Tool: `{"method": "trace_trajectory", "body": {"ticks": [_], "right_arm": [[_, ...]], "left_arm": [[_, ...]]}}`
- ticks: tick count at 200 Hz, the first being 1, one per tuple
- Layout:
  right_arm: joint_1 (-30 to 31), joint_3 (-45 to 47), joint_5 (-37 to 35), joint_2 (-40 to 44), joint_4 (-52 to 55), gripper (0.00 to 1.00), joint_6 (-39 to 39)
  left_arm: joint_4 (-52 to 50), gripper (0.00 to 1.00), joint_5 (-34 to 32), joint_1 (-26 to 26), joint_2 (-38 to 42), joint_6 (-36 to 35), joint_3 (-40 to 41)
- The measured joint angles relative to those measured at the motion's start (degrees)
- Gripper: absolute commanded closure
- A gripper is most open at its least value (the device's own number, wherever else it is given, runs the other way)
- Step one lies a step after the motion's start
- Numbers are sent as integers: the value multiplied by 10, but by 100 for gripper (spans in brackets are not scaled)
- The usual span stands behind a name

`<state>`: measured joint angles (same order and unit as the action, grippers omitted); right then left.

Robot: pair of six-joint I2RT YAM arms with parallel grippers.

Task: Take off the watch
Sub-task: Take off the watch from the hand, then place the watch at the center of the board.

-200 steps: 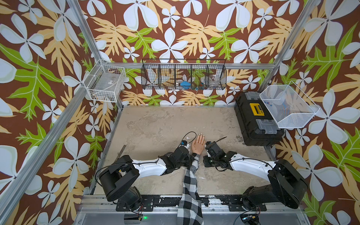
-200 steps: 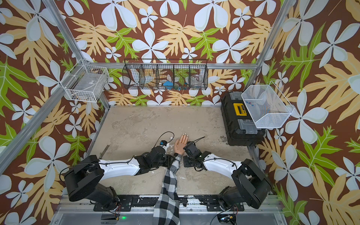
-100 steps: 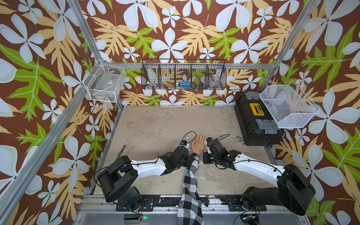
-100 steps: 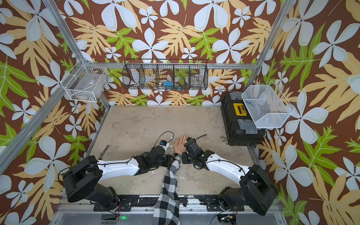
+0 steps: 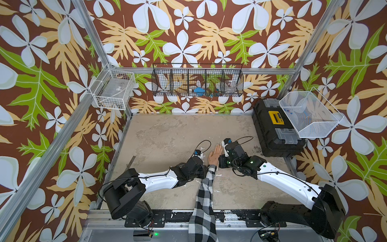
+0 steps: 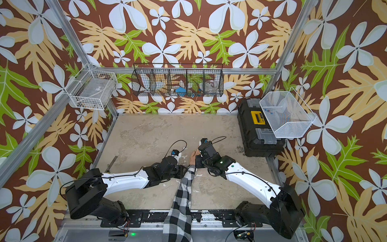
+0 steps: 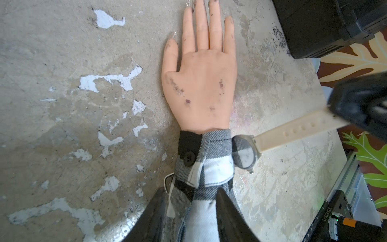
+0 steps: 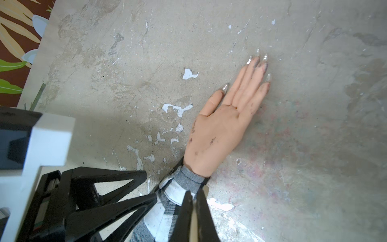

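I have the right end effector (image 8: 195,211) pinched shut on the strap (image 7: 293,132) tip, a sound hold since the watch (image 7: 247,153) looks light and limp, its case just ahead of the left end effector (image 7: 190,201), which clasps the sleeve (image 7: 209,165).

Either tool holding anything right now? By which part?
Right tool pinches the watch by the free end of its cream strap. Left tool clamps the mannequin's sleeved forearm, just behind the cuff.
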<state>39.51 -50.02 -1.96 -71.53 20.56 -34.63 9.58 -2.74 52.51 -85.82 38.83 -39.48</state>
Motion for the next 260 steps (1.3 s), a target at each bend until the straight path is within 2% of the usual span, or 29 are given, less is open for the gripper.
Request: {"method": "trace_trajectory", "body": {"ticks": [94, 147, 190, 260], "right_arm": [[-52, -25, -46, 50, 28, 100, 19], [-137, -60, -55, 63, 45, 100, 40], [-205, -87, -37, 31, 30, 100, 54], [-234, -103, 3, -44, -42, 100, 48]], "left_arm": [[-9, 58, -2, -1, 0, -2, -4], [-11, 57, -3, -1, 5, -2, -4], [-14, 57, -4, -1, 5, -2, -7], [-18, 57, -10, -1, 13, -2, -11]]}}
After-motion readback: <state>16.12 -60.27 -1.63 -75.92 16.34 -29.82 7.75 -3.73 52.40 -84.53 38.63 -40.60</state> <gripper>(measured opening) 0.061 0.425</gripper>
